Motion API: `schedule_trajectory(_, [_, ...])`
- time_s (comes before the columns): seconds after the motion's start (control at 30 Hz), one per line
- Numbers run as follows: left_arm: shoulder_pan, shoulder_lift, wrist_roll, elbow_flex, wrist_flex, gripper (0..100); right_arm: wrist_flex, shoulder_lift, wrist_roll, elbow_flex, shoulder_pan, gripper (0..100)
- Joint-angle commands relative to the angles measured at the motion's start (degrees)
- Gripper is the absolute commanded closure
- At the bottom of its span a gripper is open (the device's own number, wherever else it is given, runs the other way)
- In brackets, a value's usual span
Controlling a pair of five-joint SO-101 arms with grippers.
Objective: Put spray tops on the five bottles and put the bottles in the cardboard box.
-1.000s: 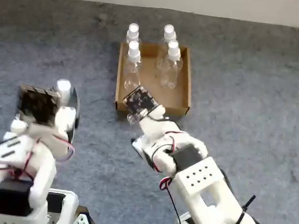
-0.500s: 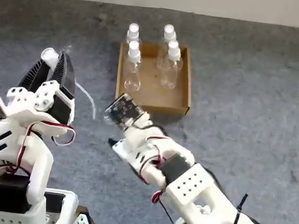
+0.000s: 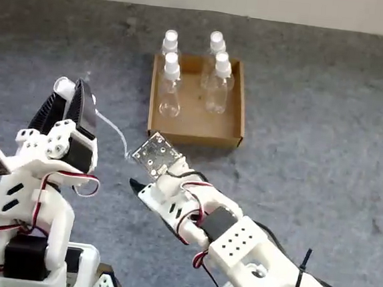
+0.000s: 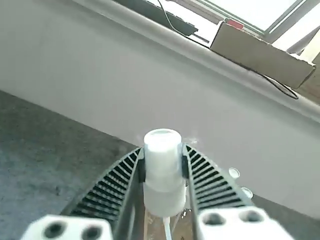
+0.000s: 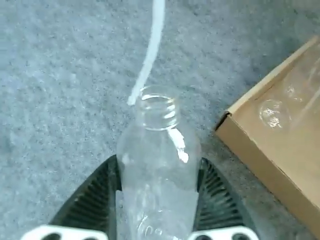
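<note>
The left tool (image 4: 162,149) is closed on the last spray top (image 4: 162,175), clamping its white body between both fingers and holding it above the left part of the grey tabletop (image 3: 327,128), with the thin tube (image 5: 152,45) trailing toward the right arm. The right tool (image 5: 158,172) is clamped around the body of the open bottle (image 5: 159,145), which it holds just off the near left corner of the cardboard box (image 3: 195,136). Four capped bottles (image 3: 217,85) stand in the box, so this looks like the final pairing. In the right wrist view the tube's end sits just beside the bottle's rim, apparently outside the mouth and not in it. The main risk is the soft tube missing the neck: if the top comes down now, the tube could fold against the rim or slide down the outside wall, and the top would seat crooked or not at all. The smooth, thin-walled bottle could also twist or slip in the fingers under a sideways push, and a wide swing might knock the nearby box.
</note>
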Motion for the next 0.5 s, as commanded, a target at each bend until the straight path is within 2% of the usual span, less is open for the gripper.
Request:
schedule_trajectory(0.0, [-0.3,-1.8,0.1,3.1,-5.7,99,-1.1,-1.9,-0.6,-0.4,-2.2,99.5])
schedule_trajectory(0.3, [-0.1,-2.2,0.1,3.2,-4.5,99,-1.1,-1.9,-0.6,-0.4,-2.3,99.5])
schedule_trajectory(0.47, [-0.3,-2.2,0.1,1.0,-3.9,99,-1.1,-1.9,-0.6,-0.5,1.4,99.5])
